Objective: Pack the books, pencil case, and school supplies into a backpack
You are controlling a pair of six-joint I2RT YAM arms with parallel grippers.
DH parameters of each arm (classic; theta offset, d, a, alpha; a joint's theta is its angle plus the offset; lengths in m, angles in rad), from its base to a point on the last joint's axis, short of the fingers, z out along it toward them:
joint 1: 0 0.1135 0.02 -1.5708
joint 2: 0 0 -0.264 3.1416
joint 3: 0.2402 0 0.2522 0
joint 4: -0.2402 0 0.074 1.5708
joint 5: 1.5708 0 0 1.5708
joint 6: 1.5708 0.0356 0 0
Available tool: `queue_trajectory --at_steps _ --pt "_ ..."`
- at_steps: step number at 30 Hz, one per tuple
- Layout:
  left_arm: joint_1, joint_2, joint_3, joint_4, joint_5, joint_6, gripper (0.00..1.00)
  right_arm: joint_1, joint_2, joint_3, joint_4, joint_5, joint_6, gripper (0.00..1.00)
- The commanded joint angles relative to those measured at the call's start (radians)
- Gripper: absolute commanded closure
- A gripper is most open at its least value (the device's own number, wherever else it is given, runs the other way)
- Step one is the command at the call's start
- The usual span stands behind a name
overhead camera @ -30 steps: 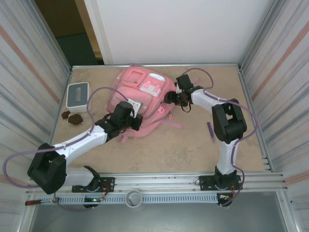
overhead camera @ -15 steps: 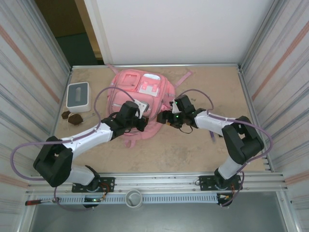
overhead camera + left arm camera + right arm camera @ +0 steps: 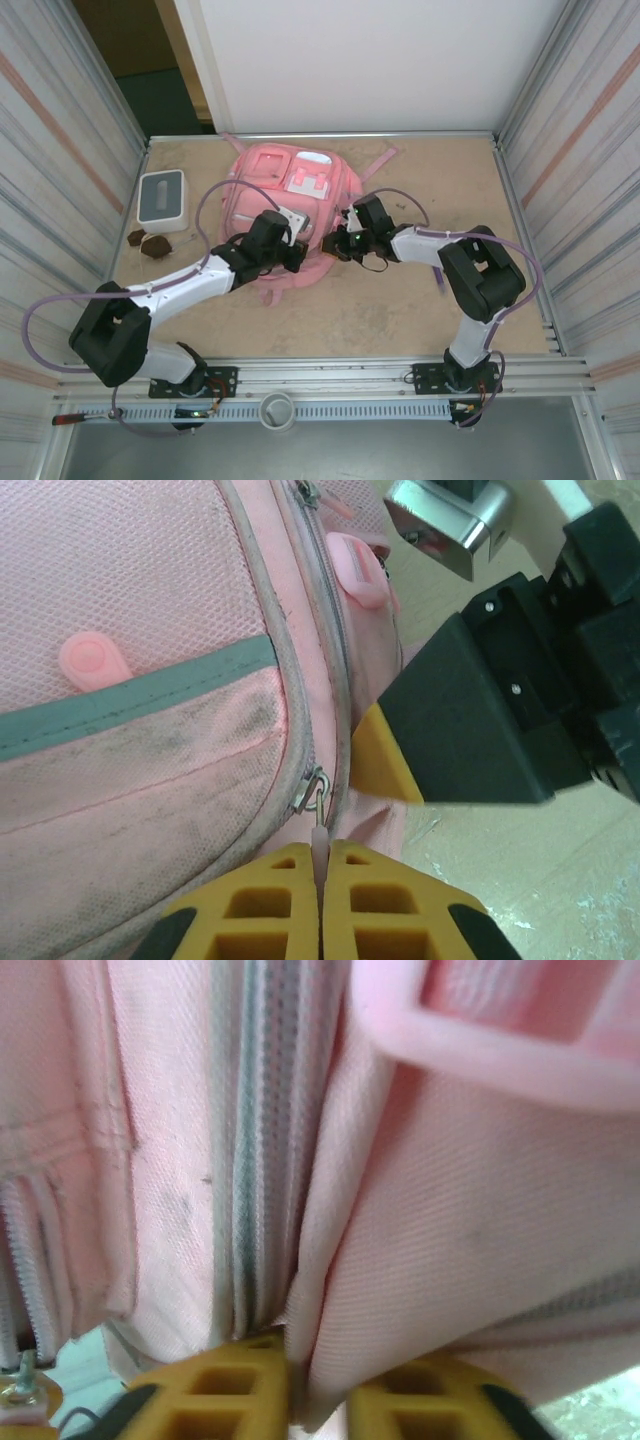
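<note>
Across the table's far half: the pink backpack (image 3: 285, 190) lies flat, front pockets up, straps trailing off its far right corner.
Left arm: folded low at its elbow well to the near left of the backpack, white forearm stretched diagonally to the backpack's near edge.
Left gripper (image 3: 297, 252): at the backpack's near right corner; in the wrist view its yellow fingers are pressed together (image 3: 320, 865), pinching the thin metal zipper pull (image 3: 318, 815) of the side zipper.
Right arm: elbow raised to the right of the backpack, forearm reaching left and low toward the backpack's right side.
Right gripper (image 3: 335, 245): just beside the left gripper, at the same corner; its fingers are clamped (image 3: 295, 1360) on a fold of pink backpack fabric beside a grey-trimmed seam.
Gap between grippers: small; the right gripper's black body and one yellow finger (image 3: 385, 765) sit close to the zipper in the left wrist view.
Left of the backpack: a white box with grey top (image 3: 161, 198), small brown lumps (image 3: 148, 243) nearer.
</note>
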Motion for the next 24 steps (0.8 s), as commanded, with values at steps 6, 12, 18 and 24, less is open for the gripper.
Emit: queue_trajectory --at_steps 6,12,18,24 --pt "0.027 -0.080 -0.060 -0.064 -0.108 0.063 1.00 -0.117 -0.071 -0.062 0.023 0.051 -0.019 1.00" --pt "0.093 -0.126 -0.078 -0.134 -0.201 0.080 1.00 -0.170 -0.121 -0.053 -0.074 0.029 -0.112 1.00" --pt "0.094 -0.163 -0.087 -0.099 -0.060 0.097 1.00 -0.188 -0.054 0.118 -0.321 -0.014 -0.294 1.00" --pt "-0.039 -0.066 -0.009 -0.046 0.000 0.069 1.00 -0.233 0.005 0.264 -0.484 0.014 -0.398 0.95"
